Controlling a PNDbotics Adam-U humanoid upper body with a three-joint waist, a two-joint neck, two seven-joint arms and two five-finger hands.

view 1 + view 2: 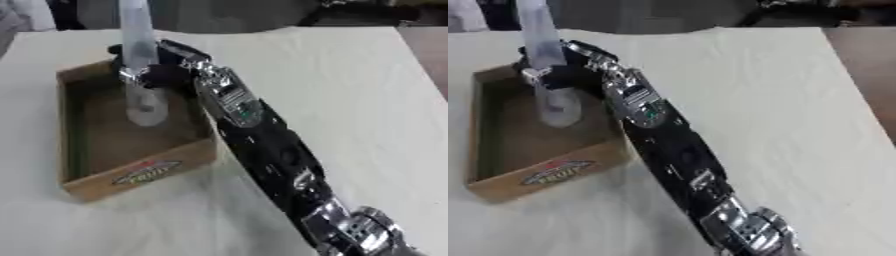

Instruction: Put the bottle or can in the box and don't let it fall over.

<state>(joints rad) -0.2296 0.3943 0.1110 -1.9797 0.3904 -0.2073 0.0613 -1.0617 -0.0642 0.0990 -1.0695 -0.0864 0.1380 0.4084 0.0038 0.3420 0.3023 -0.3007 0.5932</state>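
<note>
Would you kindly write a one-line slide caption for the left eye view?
Right robot hand holds a clear bottle upright inside the open cardboard box on the white table.

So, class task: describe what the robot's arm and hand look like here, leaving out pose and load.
One arm shows, the right: a long glossy black casing with silver metal joints near the wrist and elbow, and a small green-lit panel on the forearm. The right hand is black with silver parts. No left arm shows.
</note>
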